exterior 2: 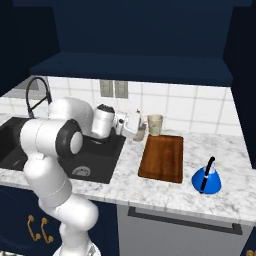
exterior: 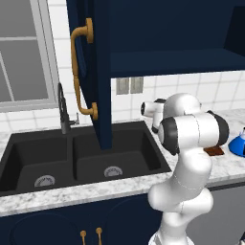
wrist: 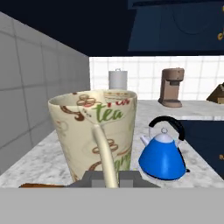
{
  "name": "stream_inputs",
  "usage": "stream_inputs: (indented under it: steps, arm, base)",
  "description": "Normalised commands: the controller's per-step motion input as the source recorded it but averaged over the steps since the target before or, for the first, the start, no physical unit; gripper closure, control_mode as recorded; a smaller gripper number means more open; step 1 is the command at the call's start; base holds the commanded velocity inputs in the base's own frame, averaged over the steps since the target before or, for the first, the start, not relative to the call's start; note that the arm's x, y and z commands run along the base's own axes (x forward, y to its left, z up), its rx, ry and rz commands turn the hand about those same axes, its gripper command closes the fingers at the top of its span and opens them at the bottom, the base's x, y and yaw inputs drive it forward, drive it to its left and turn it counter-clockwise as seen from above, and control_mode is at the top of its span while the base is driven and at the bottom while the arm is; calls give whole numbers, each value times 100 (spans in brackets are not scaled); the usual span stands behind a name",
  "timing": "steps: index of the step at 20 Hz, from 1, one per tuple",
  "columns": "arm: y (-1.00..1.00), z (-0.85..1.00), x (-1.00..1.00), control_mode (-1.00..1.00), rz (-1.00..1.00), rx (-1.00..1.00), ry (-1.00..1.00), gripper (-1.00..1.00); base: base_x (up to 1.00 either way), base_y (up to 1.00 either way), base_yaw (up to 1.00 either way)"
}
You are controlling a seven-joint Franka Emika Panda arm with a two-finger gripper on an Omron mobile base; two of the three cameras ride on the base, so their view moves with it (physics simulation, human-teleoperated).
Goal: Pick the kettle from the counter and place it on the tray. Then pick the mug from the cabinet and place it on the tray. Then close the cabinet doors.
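Note:
The cream mug [exterior 2: 155, 124], printed with brown and green lettering, hangs just above the far end of the reddish-brown tray [exterior 2: 161, 159]. My gripper [exterior 2: 143, 129] is shut on its loop handle. In the hand view the mug [wrist: 94, 131] looms close, its handle [wrist: 104, 151] running down between my fingertips [wrist: 93, 178]. The blue kettle [exterior 2: 206, 180] with its black handle stands upright on the marble counter [exterior 2: 150, 192], right of the tray and off it. The kettle [wrist: 162, 157] also stands beyond the mug. The navy cabinet [exterior 2: 135, 65] is open and its left door [exterior: 91, 72] swings out over the sink.
A black double sink [exterior: 76, 158] with a dark tap [exterior: 63, 112] lies left of the arm. The open door's brass handle [exterior: 79, 72] juts to the left. A coffee machine [wrist: 171, 87] and a paper roll [wrist: 118, 79] stand on a far counter.

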Motion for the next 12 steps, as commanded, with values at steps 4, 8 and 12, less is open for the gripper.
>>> stream_inputs:
  steps: [4, 8, 12]
  arm:
    - [-56, -57, 20, -100, 12, 8, -1, 100]
    - [-49, -41, 10, -100, 21, 3, -7, 100]
    - [-38, -42, 4, -100, 31, 5, -12, 100]
  base:
    - [0, 0, 0]
    - [0, 0, 0]
    - [0, 0, 0]
